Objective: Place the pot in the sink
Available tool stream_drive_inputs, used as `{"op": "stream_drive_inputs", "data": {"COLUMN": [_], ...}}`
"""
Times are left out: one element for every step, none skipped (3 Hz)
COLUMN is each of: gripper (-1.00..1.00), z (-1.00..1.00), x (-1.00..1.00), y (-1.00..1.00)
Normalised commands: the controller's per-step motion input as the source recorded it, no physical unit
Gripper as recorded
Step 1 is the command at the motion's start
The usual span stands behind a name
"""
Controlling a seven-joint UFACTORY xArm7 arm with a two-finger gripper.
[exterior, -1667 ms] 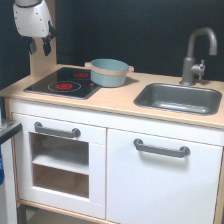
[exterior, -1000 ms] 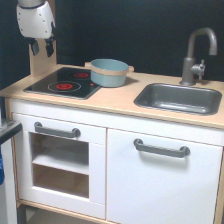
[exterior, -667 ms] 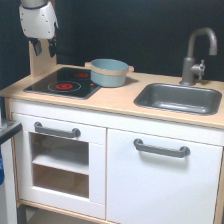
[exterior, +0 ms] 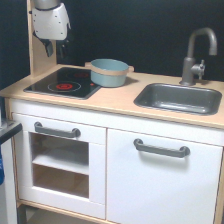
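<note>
One toy pot [exterior: 109, 72] here, light blue-grey with a tan wooden rim band and two stubby side handles. It sits upright near the back edge of the counter [exterior: 117, 102], right at the back right corner of the stovetop [exterior: 64, 83] as the exterior view has it, partly on the black surface by the look of it. Nothing is touching it.

One sink [exterior: 179, 98] too, a dark grey metal basin set into the counter toward the exterior view's right edge, with one curved grey faucet [exterior: 198, 52] standing behind it at the back edge. The sink is well apart from the pot, bare wood between them.

One gripper [exterior: 55, 49] hangs high over the back left corner of the counter (white body, dark fingers pointing down), above the stovetop and well clear of the pot. The fingers stand slightly parted and have nothing between them.

The stovetop shows two red ring burners, the front one clear, the back one dim. Below the counter there are two grey bar handles: one on the oven door [exterior: 60, 158] with its window, one on the cupboard door [exterior: 161, 183]. No brand or writing I can read anywhere.
</note>
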Motion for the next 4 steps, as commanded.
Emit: {"op": "stream_drive_inputs", "data": {"gripper": [1.00, 1.00, 1.00, 1.00], "z": [-0.17, -0.23, -0.26, -0.21], "x": [0.70, 0.26, 0.22, 0.21], "y": [0.65, 0.43, 0.40, 0.34]}}
